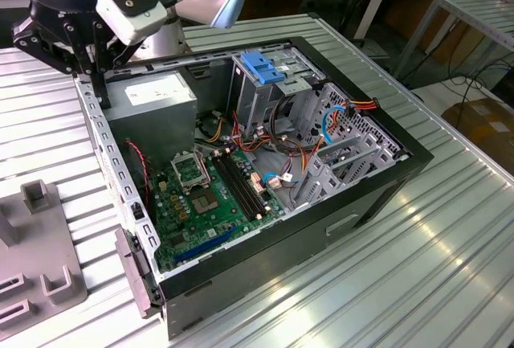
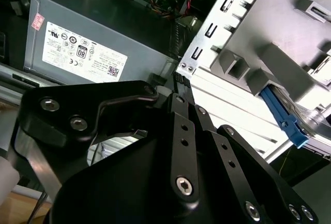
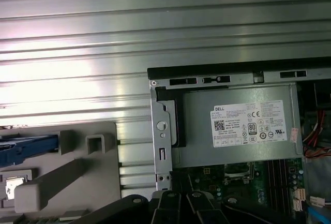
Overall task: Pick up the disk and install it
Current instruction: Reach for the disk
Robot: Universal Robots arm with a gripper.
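Above the power supply box (image 1: 152,95), at its outer corner: gripper (image 1: 96,83), fully shut. Outside the case wall (image 1: 106,149) from that box, apart from the gripper: disk (image 3: 26,149) on grey holder (image 3: 103,182), blue bracket on the holder's far side from the box.

Table: ribbed aluminium tabletop (image 1: 434,235) lies open around the case.
Case: black metal computer case (image 1: 265,264), side panel off, reachable from above.
Board: flat green circuit board (image 1: 205,195) leaves room overhead.
Corner: large grey metal power supply box (image 1: 152,95) fills it.
Cage: tall silver drive cage (image 1: 265,75), coloured cables (image 1: 285,151) bunched beside.
Fixture: grey plastic holder (image 2: 279,63), its posts crowding the blue-framed disk (image 2: 282,113).
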